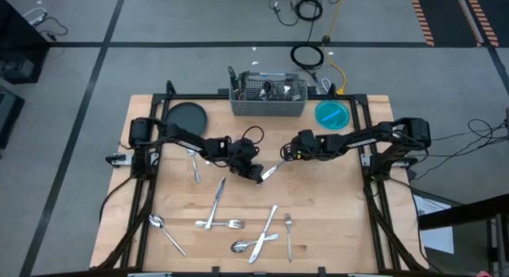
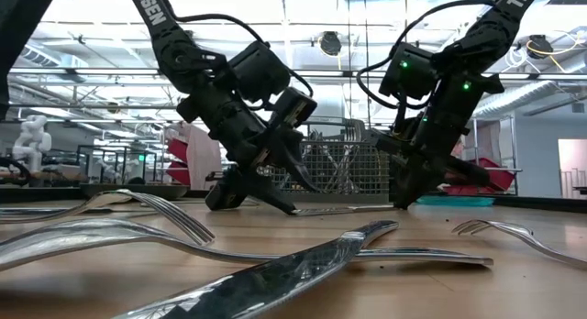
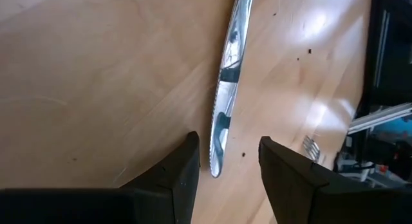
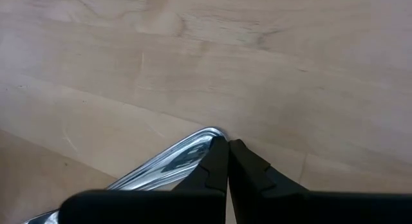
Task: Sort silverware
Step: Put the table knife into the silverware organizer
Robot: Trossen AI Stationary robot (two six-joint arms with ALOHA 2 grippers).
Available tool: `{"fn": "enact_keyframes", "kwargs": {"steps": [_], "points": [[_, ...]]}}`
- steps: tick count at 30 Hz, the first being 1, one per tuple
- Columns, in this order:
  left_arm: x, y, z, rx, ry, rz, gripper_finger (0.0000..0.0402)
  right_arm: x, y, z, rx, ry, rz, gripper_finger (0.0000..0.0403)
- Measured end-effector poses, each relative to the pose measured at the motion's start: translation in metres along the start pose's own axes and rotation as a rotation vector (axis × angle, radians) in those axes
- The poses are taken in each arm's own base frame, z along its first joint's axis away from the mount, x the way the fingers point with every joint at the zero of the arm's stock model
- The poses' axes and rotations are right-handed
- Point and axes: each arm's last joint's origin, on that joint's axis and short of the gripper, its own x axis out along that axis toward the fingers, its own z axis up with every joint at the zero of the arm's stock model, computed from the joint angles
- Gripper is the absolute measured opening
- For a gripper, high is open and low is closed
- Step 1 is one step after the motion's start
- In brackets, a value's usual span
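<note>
**Both grippers low at one knife, mid-table**

Nearest you, along the table's [image 1: 342, 229] front edge, loose silverware lies flat: a spoon [image 1: 165, 229] at the left, a crossed knife and fork [image 1: 216, 217] beside it, then a spoon, knife and fork cluster [image 1: 266, 233] toward the middle. One more fork [image 1: 195, 164] lies apart, farther back on the left.

At the centre, your two arms meet over a single knife [image 1: 270, 172] lying on the wood. The left gripper [image 1: 256, 173] is down at one end of it, fingers [image 3: 183, 176] spread apart, the blade tip sitting in the gap between them without being pinched. The right gripper [image 1: 286, 155] is at the knife's other end, its fingers [image 4: 219, 163] pressed together, tips touching the rounded handle end from beside it rather than clamping it. In the low view both grippers sit right at the tabletop, the knife flat between them.

Beyond them, at the back edge, you have the dark plate [image 1: 185, 116] at the left, the mesh caddy [image 1: 268, 96] in the middle with a few pieces standing in it, and a blue plate [image 1: 332, 115] to the right.
</note>
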Motion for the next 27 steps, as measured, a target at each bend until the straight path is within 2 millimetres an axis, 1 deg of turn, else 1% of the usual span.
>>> {"fn": "enact_keyframes", "kwargs": {"steps": [3,11,14,17,24,27], "points": [[0.004,0.000,-0.002,0.020,0.003,0.018,0.0167,0.000,0.000,0.000,0.000,-0.003,-0.001,0.0000],[0.008,-0.004,0.000,0.006,0.038,-0.013,0.0166,0.000,0.000,0.000,-0.003,-0.006,0.003,0.0000],[0.012,-0.008,0.001,0.043,0.047,-0.020,0.0163,0.000,0.001,0.001,0.001,-0.011,0.012,0.0000],[0.014,-0.010,0.001,0.064,0.046,-0.013,0.0145,0.000,0.002,0.001,0.003,-0.013,0.019,0.0000],[0.013,-0.008,0.002,0.082,0.029,0.010,0.0079,0.000,0.001,0.001,0.029,-0.012,0.009,0.0000],[0.007,-0.009,0.007,0.082,-0.007,0.012,0.0069,-0.001,0.001,-0.003,0.024,-0.004,-0.008,0.0000]]}}
